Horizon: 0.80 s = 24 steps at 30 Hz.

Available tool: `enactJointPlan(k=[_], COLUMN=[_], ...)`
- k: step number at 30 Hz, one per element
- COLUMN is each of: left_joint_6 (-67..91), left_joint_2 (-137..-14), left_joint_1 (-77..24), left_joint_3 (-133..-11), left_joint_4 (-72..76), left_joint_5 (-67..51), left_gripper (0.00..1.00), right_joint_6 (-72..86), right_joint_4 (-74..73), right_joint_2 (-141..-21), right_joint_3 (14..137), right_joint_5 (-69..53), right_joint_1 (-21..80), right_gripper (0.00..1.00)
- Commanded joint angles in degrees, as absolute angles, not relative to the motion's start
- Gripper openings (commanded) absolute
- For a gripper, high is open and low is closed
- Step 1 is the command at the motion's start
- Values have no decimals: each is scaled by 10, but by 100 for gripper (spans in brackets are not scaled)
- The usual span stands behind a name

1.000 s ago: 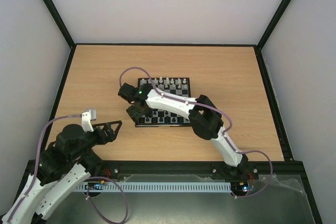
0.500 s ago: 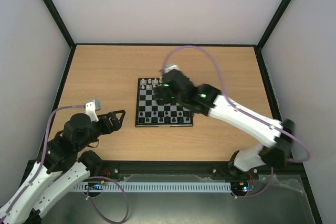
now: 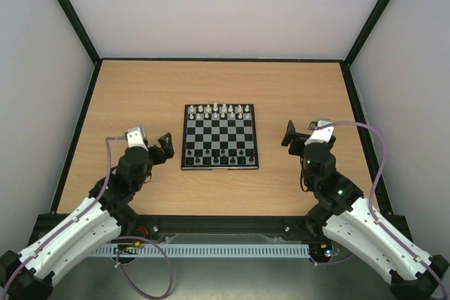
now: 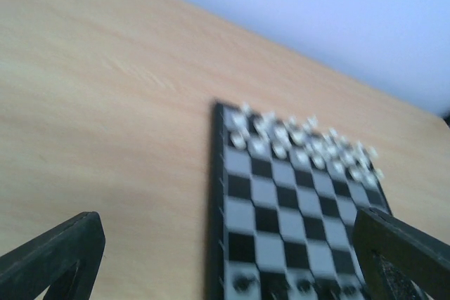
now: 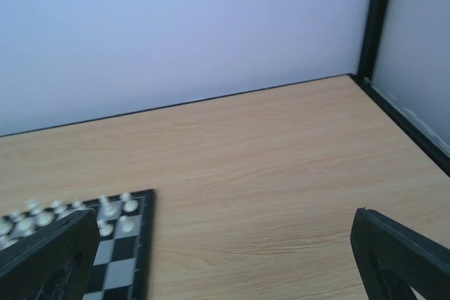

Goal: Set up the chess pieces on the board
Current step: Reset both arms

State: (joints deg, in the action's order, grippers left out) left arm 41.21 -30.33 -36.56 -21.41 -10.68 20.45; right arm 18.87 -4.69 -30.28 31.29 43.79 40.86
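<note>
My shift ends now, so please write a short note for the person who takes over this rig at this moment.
Left gripper: open, empty, left of the chessboard.
Right gripper: open, empty, right of it.
White pieces stand on the far rows, black pieces on the near rows.
Done: no piece seen off the board.
To do: check the black rows; too small to judge each square.

I see the board (image 3: pixel 220 136) in black and pale grey checks with a thin black edge. The far pieces (image 3: pixel 223 111) are white. The near pieces (image 3: pixel 219 160) look black, I think, but they are tiny and blurry. The table (image 3: pixel 140 96) is light brown wood with fine stripes. My left arm (image 3: pixel 77 230) and right arm (image 3: pixel 365 230) are white with black joints. The cables (image 3: pixel 384 152) are purple. The walls (image 3: pixel 225 5) are pale, and the corner posts (image 3: pixel 70 12) are black.
</note>
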Motion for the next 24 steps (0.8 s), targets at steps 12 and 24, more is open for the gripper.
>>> enactJointPlan(k=[12, 24], left_joint_6=[109, 148], left_joint_2=[-333, -634], left_joint_1=[-64, 52], left_joint_3=[-40, -37], left_joint_4=[330, 612], left_joint_5=[161, 97], left_gripper=[100, 100], right_joint_6=[194, 175], right_joint_4=[382, 611], right_joint_2=[-518, -734], right_joint_3=[125, 103], right_joint_5=[341, 315], right_joint_1=[99, 43], right_gripper=[99, 99])
